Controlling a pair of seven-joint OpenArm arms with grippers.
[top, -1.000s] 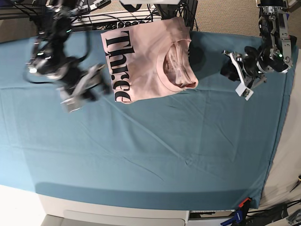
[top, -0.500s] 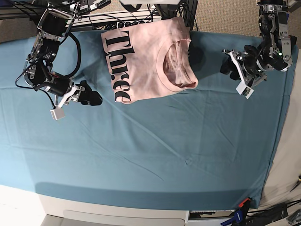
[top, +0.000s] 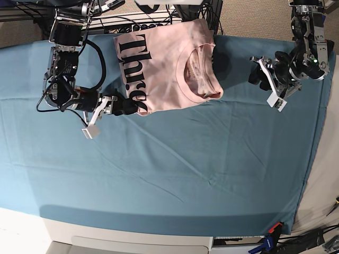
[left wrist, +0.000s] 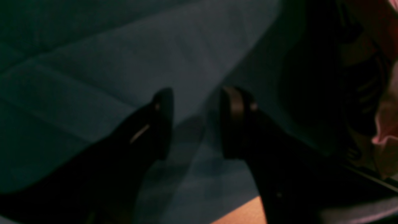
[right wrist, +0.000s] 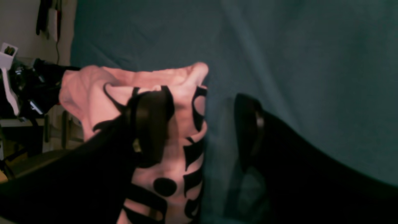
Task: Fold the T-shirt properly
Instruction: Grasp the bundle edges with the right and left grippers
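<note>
The left tool (left wrist: 196,124), jaws apart, hangs over teal cloth (left wrist: 93,56), pink T-shirt (left wrist: 385,146) at right.

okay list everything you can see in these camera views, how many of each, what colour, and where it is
T-shirt: one, pale pink with black lettering, at the far edge of the table, collar towards the left arm's side.
Cloth sheet: one, teal, covering the table.
Cables and rack: several, dark, behind the table's far edge.
Clips: one orange and one blue, at the sheet's near corner.
Right gripper: one, black, open, one finger over the T-shirt's lettered edge, the other over the sheet.
Left gripper: one, black, open, above bare sheet, apart from the T-shirt.
</note>
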